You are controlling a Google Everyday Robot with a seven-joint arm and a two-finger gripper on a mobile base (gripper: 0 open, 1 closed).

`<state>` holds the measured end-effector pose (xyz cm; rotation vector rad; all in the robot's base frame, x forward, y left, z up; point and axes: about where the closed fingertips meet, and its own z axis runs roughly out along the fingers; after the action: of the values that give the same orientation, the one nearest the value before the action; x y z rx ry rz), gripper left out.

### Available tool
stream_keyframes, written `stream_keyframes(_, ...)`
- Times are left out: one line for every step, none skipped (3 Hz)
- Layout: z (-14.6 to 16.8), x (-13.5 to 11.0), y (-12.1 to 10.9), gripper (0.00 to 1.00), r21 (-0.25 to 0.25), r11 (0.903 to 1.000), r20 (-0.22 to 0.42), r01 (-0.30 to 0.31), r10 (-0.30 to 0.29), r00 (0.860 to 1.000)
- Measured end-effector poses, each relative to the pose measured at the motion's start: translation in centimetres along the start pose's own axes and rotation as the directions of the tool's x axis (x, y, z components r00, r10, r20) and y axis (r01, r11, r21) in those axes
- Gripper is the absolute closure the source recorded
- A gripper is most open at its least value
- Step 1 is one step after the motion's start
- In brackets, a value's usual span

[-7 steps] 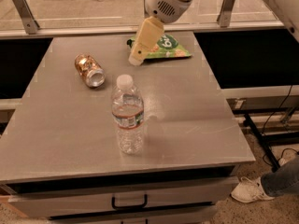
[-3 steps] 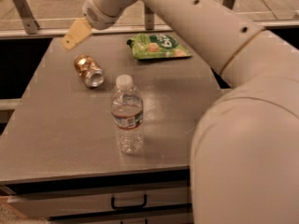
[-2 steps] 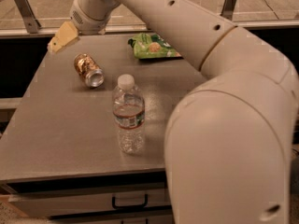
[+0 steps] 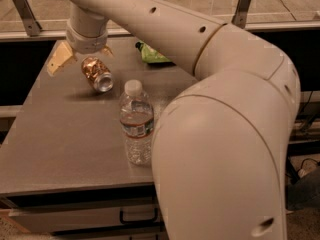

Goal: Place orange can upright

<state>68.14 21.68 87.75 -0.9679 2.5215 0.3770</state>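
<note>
The orange can [image 4: 96,74] lies on its side on the grey table [image 4: 55,134], far left part, its silver end facing the front right. My gripper [image 4: 80,55] hangs over the can's far end, open, with one tan finger [image 4: 59,57] out to the left and the other finger [image 4: 106,51] just behind the can. The can lies between and below them. My large white arm fills the right half of the view.
A clear water bottle [image 4: 136,124] stands upright in the middle of the table, in front and to the right of the can. A green snack bag [image 4: 152,54] lies at the back, partly hidden by my arm. A drawer handle [image 4: 136,216] shows under the table's front edge.
My gripper has swung from the back right over the green bag leftward and come down over the can. The arm now covers much of the right side. The can and bottle have not moved.
</note>
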Motion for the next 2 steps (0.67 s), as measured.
stream_keyframes(1.36,1.84,0.34,0.18,0.037,0.9989,-0.078,-0.027,0.030,0.996)
stream_keyframes(1.98,2.77,-0.11,0.42,0.074,0.9968,-0.118,-0.029,0.038,0.992)
